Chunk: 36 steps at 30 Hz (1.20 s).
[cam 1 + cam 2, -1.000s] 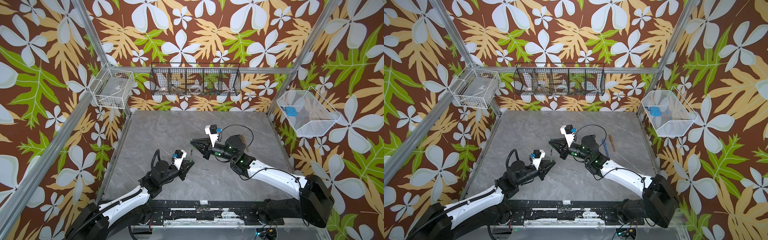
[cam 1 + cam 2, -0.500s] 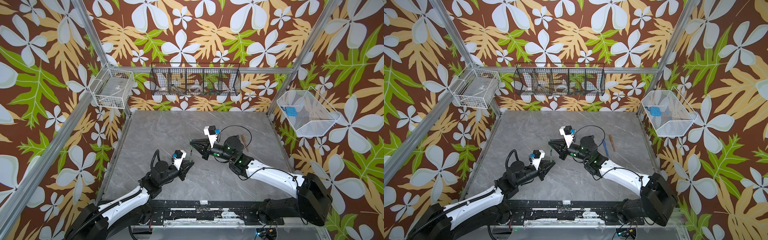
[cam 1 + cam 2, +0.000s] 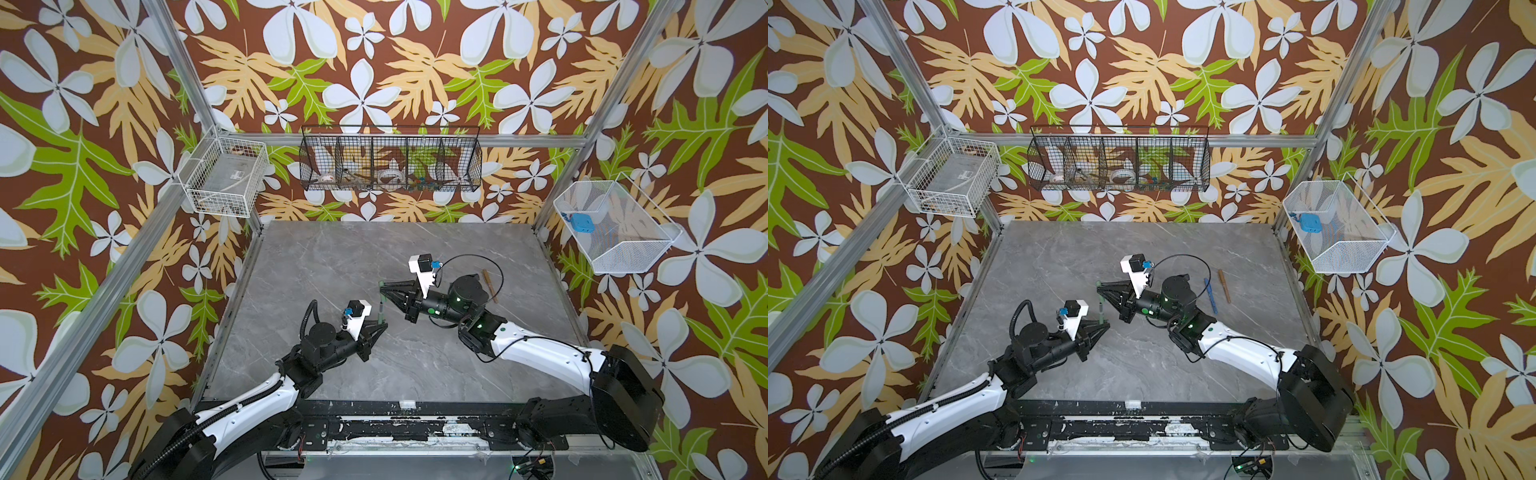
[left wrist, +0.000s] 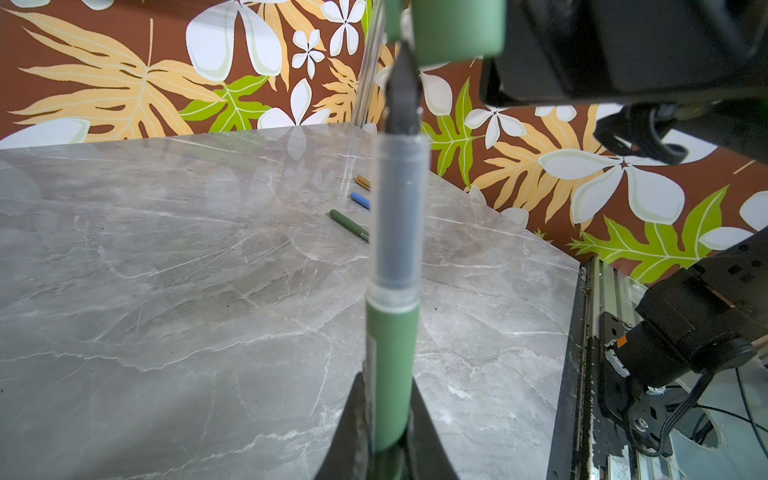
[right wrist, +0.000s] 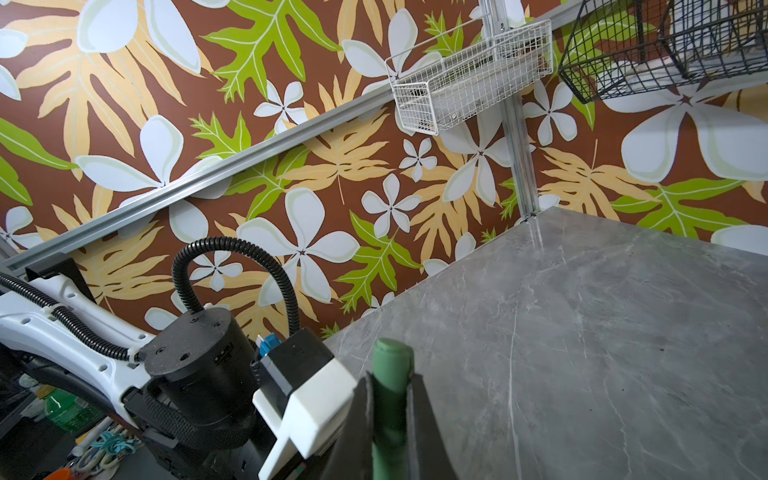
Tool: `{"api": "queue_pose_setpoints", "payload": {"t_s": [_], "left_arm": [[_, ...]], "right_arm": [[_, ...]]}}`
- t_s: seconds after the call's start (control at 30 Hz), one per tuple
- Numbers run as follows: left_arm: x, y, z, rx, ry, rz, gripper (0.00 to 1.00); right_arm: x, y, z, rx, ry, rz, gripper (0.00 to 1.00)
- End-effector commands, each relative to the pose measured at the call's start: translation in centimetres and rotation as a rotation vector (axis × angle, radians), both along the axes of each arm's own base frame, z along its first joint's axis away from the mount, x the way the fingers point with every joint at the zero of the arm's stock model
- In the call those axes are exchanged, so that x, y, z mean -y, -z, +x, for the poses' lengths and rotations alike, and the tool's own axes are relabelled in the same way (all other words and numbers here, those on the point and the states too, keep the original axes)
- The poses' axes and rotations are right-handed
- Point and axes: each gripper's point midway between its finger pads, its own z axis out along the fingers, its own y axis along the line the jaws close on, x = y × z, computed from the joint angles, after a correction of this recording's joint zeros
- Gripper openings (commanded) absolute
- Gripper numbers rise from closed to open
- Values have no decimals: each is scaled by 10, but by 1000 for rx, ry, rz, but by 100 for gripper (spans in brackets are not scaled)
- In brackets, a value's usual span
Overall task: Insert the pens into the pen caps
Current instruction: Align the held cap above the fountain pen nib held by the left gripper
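My left gripper (image 3: 379, 327) (image 4: 388, 415) is shut on a dull green pen (image 3: 380, 315) (image 4: 390, 357) that stands upright, its dark tip up. Just above it, my right gripper (image 3: 384, 289) (image 5: 390, 388) is shut on a green pen cap (image 3: 382, 286) (image 5: 391, 365). In the left wrist view the pen's tip reaches the edge of the cap's (image 4: 457, 29) open end, slightly to one side. I cannot tell whether it has entered. Both top views show the two grippers nose to nose at mid-table (image 3: 1101, 328) (image 3: 1100, 289).
On the table's right side lie an orange-brown pen (image 3: 1224, 286) (image 4: 363, 181), a blue pen (image 3: 1211, 296) (image 4: 360, 200) and another green pen (image 4: 349, 224). Wire baskets hang on the back wall (image 3: 390, 160), the left wall (image 3: 226, 183) and the right wall (image 3: 615, 226).
My right gripper with the cap has edged slightly left and down toward the pen tip. The left arm holds still.
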Motion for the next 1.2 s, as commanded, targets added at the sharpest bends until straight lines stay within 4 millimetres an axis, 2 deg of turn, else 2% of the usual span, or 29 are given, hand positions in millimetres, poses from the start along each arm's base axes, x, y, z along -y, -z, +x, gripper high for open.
{"api": "queue_pose_setpoints", "payload": {"t_s": [0.0, 0.33, 0.63, 0.87, 1.17], "left_arm": [[0, -11, 1, 31, -4, -33, 0], [-4, -13, 2, 39, -26, -39, 0], [-16, -23, 0, 81, -77, -83, 0], [-13, -22, -1, 74, -59, -76, 0], [-10, -17, 0, 64, -50, -51, 0]], "right_arm": [[-1, -8, -2, 10, -10, 46, 9], [-7, -16, -6, -6, -70, 114, 9], [-6, -8, -8, -31, -73, 101, 9], [-8, -8, -10, -33, -79, 111, 9], [-5, -27, -7, 32, -41, 82, 9]]}}
